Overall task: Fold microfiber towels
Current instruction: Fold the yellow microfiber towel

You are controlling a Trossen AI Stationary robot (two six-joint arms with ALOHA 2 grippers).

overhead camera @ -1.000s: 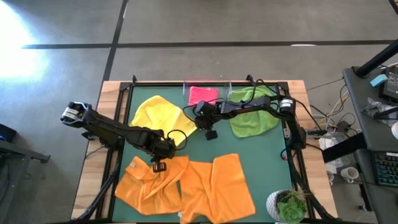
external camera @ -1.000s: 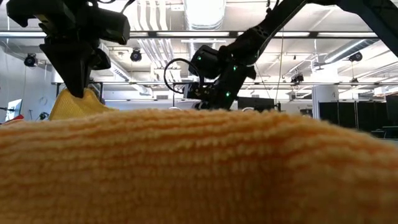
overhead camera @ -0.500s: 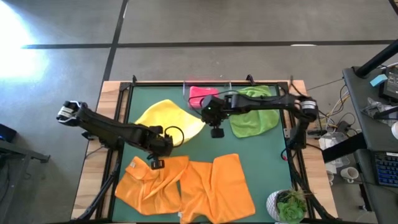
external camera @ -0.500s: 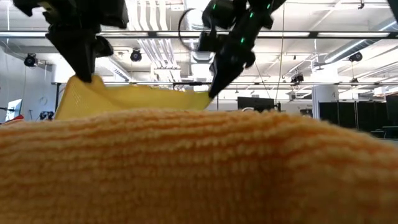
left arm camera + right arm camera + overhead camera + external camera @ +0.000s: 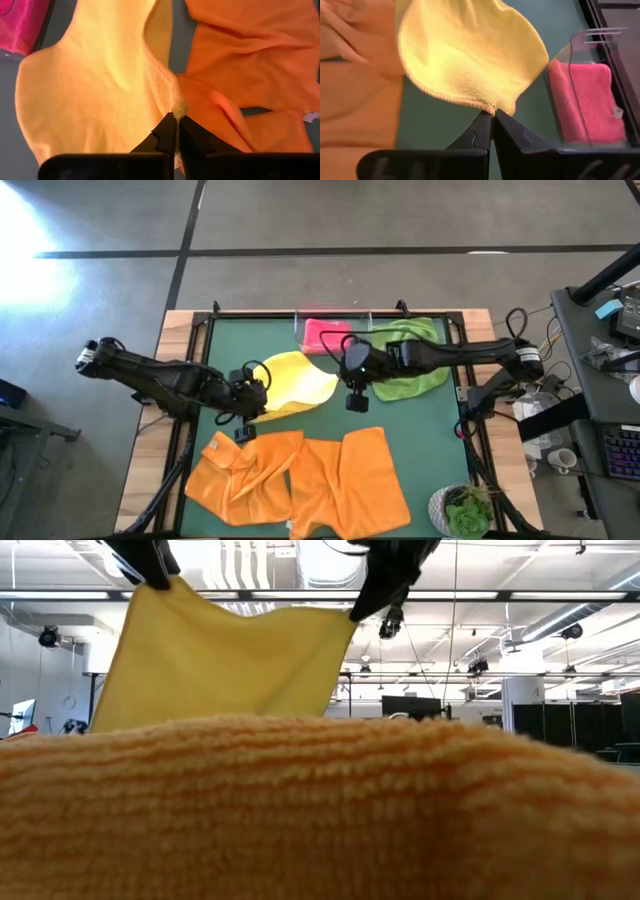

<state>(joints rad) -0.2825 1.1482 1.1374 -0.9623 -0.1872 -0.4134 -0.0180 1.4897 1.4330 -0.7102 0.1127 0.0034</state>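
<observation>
The yellow towel [image 5: 296, 379] hangs spread between my two grippers above the table's middle; in the low view [image 5: 225, 655] its lower part is hidden behind an orange towel [image 5: 320, 810]. My left gripper [image 5: 252, 388] is shut on one upper corner and my right gripper [image 5: 348, 376] on the other. Two orange towels [image 5: 250, 475] [image 5: 352, 480] lie crumpled along the near edge. The green towel [image 5: 410, 360] lies at the far right. The pink towel [image 5: 325, 333] lies in the clear tray. My left gripper pinches the yellow towel's corner [image 5: 179, 109] between its two fingertips, from above, pointing down. The towel hangs below it, lifted. My right gripper pinches the opposite upper corner [image 5: 492, 110] between its two fingertips, from above, pointing down. The top edge [image 5: 265, 600] runs nearly straight between the grippers.
The clear tray [image 5: 300, 330] stands at the far edge. A potted plant [image 5: 465, 510] stands at the near right corner. Bare green mat [image 5: 420, 440] lies to the right of the orange towels.
Both grippers have gone up with the yellow towel's corners. The towel, which lay loosely spread at the far left with one corner already lifted, now hangs lifted and spread out between them, drawn toward the table's middle. My right gripper has moved a little to the right.
</observation>
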